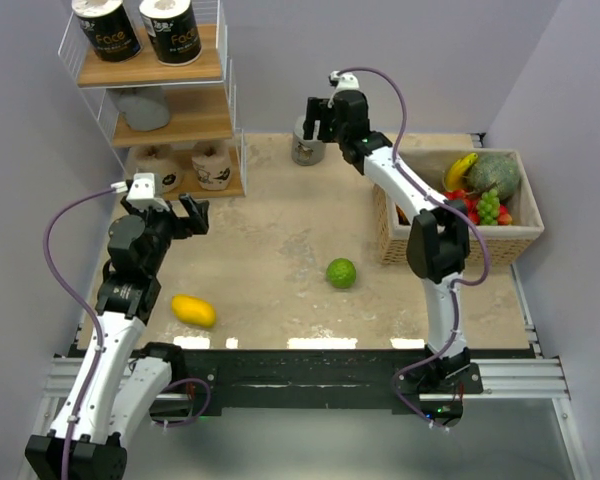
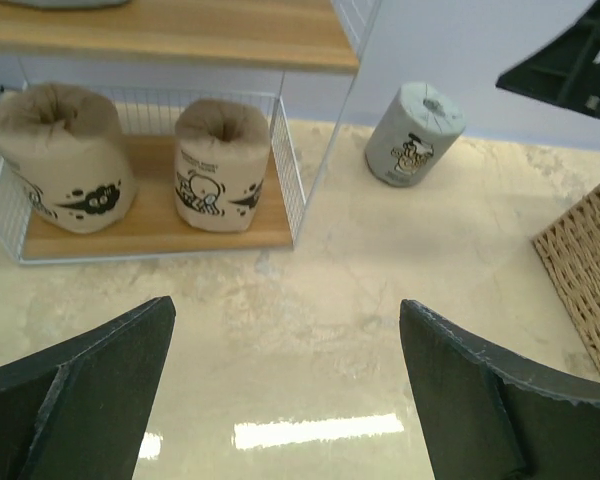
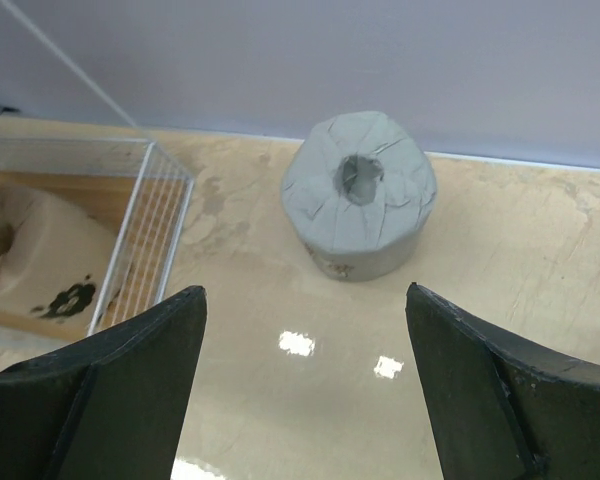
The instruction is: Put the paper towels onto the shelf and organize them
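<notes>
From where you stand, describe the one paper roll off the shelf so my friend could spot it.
Find the wooden shelf in the far left corner, then look right along the back wall. A lone roll stands on the table there, just ahead of the right hand. Unlike the tan rolls nearby, it is grey with a cartoon print and outside the wire frame.

Roll (image 1: 302, 149) right of shelf (image 1: 195, 116) (basket (image 1: 460, 246) beyond).
</notes>
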Robot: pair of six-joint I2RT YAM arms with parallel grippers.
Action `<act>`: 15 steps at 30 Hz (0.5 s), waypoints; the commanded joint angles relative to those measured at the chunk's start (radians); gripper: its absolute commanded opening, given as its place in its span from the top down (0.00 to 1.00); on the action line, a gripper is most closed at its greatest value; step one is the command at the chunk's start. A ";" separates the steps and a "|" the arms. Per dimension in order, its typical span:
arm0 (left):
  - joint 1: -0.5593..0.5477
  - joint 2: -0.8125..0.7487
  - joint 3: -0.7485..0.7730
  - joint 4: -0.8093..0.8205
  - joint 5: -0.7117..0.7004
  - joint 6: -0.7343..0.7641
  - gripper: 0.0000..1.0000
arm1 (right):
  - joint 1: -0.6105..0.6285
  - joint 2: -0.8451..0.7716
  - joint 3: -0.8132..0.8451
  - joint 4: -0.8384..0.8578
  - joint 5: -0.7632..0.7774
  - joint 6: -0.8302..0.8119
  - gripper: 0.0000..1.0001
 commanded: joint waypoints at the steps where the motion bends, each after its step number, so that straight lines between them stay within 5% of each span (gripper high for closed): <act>1: -0.029 -0.041 0.005 -0.013 -0.040 -0.023 0.00 | 0.005 0.118 0.181 -0.002 0.124 0.061 0.16; 15: -0.045 -0.050 -0.003 -0.019 -0.055 -0.009 0.02 | -0.018 0.287 0.268 0.090 0.277 0.255 0.16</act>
